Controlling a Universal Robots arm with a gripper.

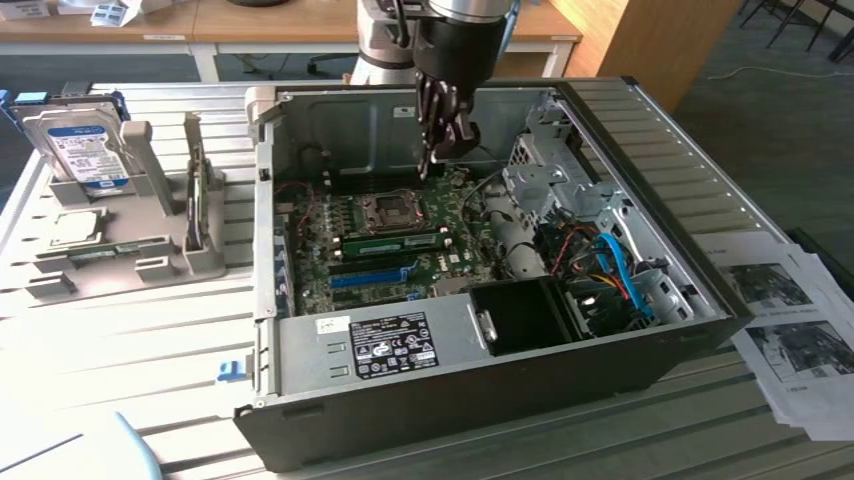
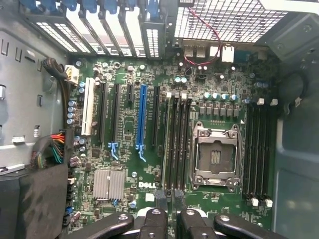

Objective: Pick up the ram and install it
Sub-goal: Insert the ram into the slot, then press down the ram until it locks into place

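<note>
Papers: printed sheets (image 1: 787,320) are lying at the table's (image 1: 134,350) near right corner, just beside the case (image 1: 441,420).
Power supply: the labelled power supply (image 1: 387,340) is sitting along the case's near wall and is hiding the nearest strip of the motherboard (image 1: 461,255).
Blue slot: 1 blue slot strip (image 1: 367,276) is running along the motherboard's near edge, from the exterior view's left to its right.
Ram: the ram (image 1: 394,241) is standing in a slot between the blue slot strip and the CPU socket (image 1: 394,208), with its long axis parallel to the blue strip. It is looking seated, though its end latches are too small to judge.
Key relation: the ram is lying below the gripper and toward the case's near wall from it. In the wrist view the memory slots are running straight out from between the fingertips (image 2: 159,198), so the jaws are facing across the stick's thin side, not its length.
Gripper: the gripper (image 1: 431,168) (image 2: 168,199) is hanging inside the case over the socket's far side, jaws standing partly apart and gripping nothing (bare board is showing through the gap).
Hard to read: from the wrist the ram is showing edge-on and is blending into the dark slots beside the socket.
Fixture: the grey fixture (image 1: 160,265) is sitting toward the table's far left edge and is propping up 1 hard drive (image 1: 83,150). A greenish strip in its low tray is too small to name.
</note>
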